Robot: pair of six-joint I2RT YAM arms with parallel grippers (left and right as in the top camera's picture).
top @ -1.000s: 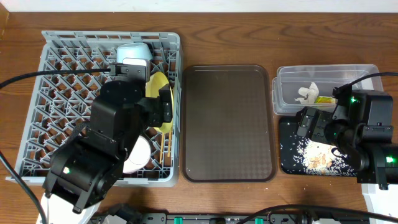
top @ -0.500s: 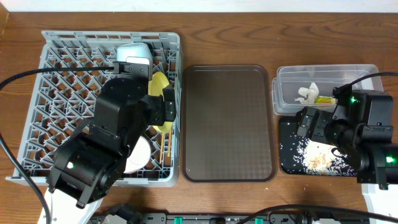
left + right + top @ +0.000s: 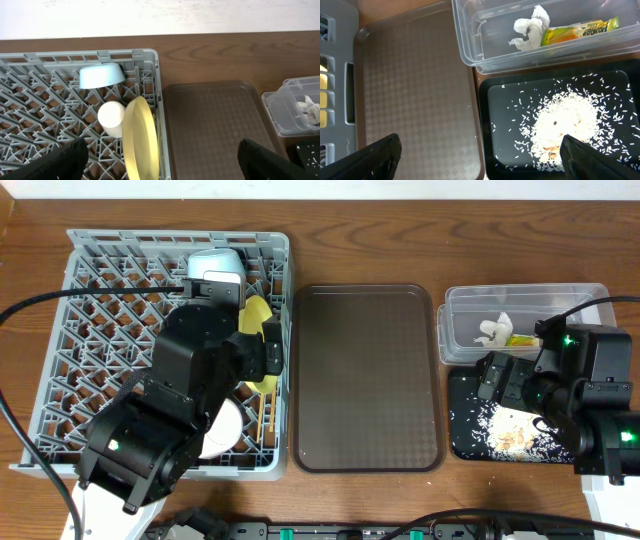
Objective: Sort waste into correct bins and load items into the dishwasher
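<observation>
The grey dishwasher rack (image 3: 90, 330) (image 3: 40, 100) stands at the left. In it the yellow plate (image 3: 141, 137) (image 3: 256, 315) stands on edge near the right wall. The cream cup (image 3: 112, 117) lies beside the plate, and the light blue bowl (image 3: 101, 76) (image 3: 215, 264) leans behind it. The chopsticks (image 3: 264, 418) lie in the rack's near right corner. My left gripper (image 3: 165, 162) (image 3: 262, 352) hovers open over the plate's near end and holds nothing. At the right, the clear tub (image 3: 470, 55) (image 3: 470, 305) holds the tissue (image 3: 530, 30) and the wrapper (image 3: 580, 31). Rice crumbs (image 3: 565, 120) lie in the black tray (image 3: 505, 130). My right gripper (image 3: 480, 160) (image 3: 495, 375) hangs open and empty above that tray's left edge.
The brown serving tray (image 3: 365, 375) (image 3: 215, 120) (image 3: 415, 85) lies bare between the rack and the bins. A black cable (image 3: 60, 298) runs over the rack's left side. The left arm's body covers much of the rack's near right part.
The left arm has shifted slightly to the right, toward the rack's right wall, and its jaws have spread a little wider. The right arm and the bins have not moved.
</observation>
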